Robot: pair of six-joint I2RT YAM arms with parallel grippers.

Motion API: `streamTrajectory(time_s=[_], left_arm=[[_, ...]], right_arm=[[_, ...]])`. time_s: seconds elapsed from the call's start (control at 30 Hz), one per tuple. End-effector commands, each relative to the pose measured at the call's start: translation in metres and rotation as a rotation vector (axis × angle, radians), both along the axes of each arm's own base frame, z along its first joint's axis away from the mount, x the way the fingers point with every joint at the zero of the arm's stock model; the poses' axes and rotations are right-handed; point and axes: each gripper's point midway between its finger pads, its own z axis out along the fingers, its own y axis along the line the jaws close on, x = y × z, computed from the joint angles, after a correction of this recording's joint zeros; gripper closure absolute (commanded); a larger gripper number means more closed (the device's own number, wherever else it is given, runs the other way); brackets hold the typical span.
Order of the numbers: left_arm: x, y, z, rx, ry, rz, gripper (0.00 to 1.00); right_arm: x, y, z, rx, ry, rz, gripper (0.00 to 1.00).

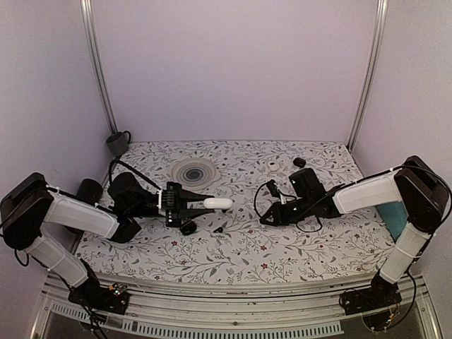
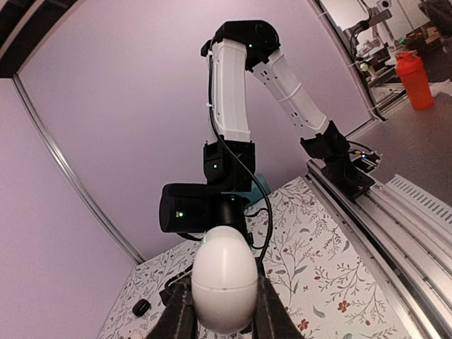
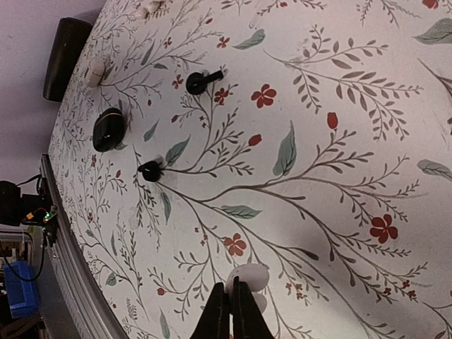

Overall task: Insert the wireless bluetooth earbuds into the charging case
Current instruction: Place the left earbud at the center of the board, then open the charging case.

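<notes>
The charging case [image 2: 224, 279] is a glossy white egg shape with its lid seam closed. My left gripper [image 2: 222, 318] is shut on it and holds it off the table, pointing toward the right arm; in the top view the charging case [image 1: 217, 203] sticks out from the left gripper [image 1: 206, 203]. My right gripper [image 3: 230, 296] is nearly shut and empty, with a tiny white earbud [image 3: 248, 277] just beyond its fingertips on the floral mat. From above, the right gripper [image 1: 265, 217] sits low, right of the case. Another small white piece with a dark spot [image 1: 272, 168] lies near the back.
Small black bits [image 1: 188, 228] [image 1: 219, 229] lie on the mat between the arms, seen also as black bits [image 3: 109, 129] [image 3: 150, 170] [image 3: 203, 81]. A grey round disc [image 1: 194, 170] sits at the back, a black cylinder [image 1: 90, 191] at the left edge, a teal object [image 1: 393, 215] at the right.
</notes>
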Motion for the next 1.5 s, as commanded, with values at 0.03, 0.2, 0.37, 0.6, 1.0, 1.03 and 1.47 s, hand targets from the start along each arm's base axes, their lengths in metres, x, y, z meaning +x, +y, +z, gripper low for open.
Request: streamTrajectory(time_s=[0.03,0.2,0.37,0.6,1.0,1.03,1.47], left_arm=[[0.002,0.004,0.002,-0.023,0.02,0.012,1.0],[0.002,0.004,-0.001,-0.022,0.032,0.009,1.0],[0.003,0.004,0.002,-0.026,0.053,-0.002,1.0],[-0.004,0.004,0.013,-0.033,0.042,-0.073,1.0],[-0.015,-0.007,0.024,0.013,0.019,-0.163,1.0],[-0.016,-0.008,0.024,0.018,0.019,-0.168,1.0],[-0.021,-0.012,0.024,0.042,0.012,-0.17,1.0]], right_arm=[[0.003,-0.004,-0.011,-0.051,0.005,-0.033,0.89],[0.003,-0.007,0.003,-0.055,-0.029,-0.028,0.65],[0.001,-0.006,0.065,0.028,-0.202,0.018,0.5],[-0.054,0.026,0.159,0.133,-0.729,0.185,0.3],[-0.073,0.054,0.197,0.067,-1.176,0.208,0.24],[-0.072,0.055,0.202,0.073,-1.193,0.204,0.24],[-0.091,0.07,0.223,0.157,-1.251,0.283,0.24]])
